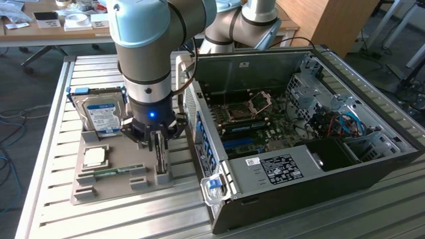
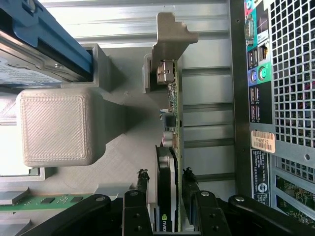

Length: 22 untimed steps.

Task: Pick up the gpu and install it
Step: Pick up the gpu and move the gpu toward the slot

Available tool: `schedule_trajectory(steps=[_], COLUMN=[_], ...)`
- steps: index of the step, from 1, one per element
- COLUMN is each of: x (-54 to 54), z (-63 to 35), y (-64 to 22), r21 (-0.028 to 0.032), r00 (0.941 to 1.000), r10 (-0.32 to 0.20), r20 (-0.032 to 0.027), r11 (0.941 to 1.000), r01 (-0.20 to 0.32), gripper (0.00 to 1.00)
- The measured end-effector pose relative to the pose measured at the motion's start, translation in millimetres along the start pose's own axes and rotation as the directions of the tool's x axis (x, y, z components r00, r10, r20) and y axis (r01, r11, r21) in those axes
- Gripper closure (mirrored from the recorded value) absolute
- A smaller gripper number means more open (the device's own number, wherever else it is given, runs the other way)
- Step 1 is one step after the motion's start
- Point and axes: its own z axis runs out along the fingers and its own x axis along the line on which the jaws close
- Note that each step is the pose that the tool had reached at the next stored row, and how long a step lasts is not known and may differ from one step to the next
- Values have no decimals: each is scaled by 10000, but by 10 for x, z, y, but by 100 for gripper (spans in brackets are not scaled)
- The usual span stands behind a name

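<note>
1 gpu (image 1: 161,160) stands on its long edge in a slot of the gray holder tray (image 1: 99,191). It sits left of centre in the exterior view, just beside the open computer case (image 1: 371,164). The gripper (image 1: 157,142) hangs straight above it. Its 2 fingers (image 2: 142,184) are spread, 1 on each face of the card. A narrow gap shows on the shroud side, so the card is flanked rather than pinched.

Seen edge-on from the wrist, the card is a thin green board with small components. A black shroud with a green logo lies at the gripper end, and a bare metal bracket (image 2: 170,34) at the far end.

In the same tray, toward the exterior view's left, a hard drive (image 1: 103,114) with a blue-white label stands upright. A green memory stick (image 1: 113,172) stands on its long edge in the lower left. The tray rests on a slatted metal table (image 1: 99,69).
</note>
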Motion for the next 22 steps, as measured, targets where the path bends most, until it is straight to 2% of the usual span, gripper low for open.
schedule_trajectory(steps=[11,12,14,22], x=[0,0,0,0], z=[0,0,0,0], y=[0,0,0,0], r21=[0,0,0,0], r00=[10000,10000,10000,10000], r10=[0,-1,-1,0], r20=[0,0,-1,0], r11=[10000,10000,10000,10000], r01=[0,1,1,0], gripper=[59,60,73,73])
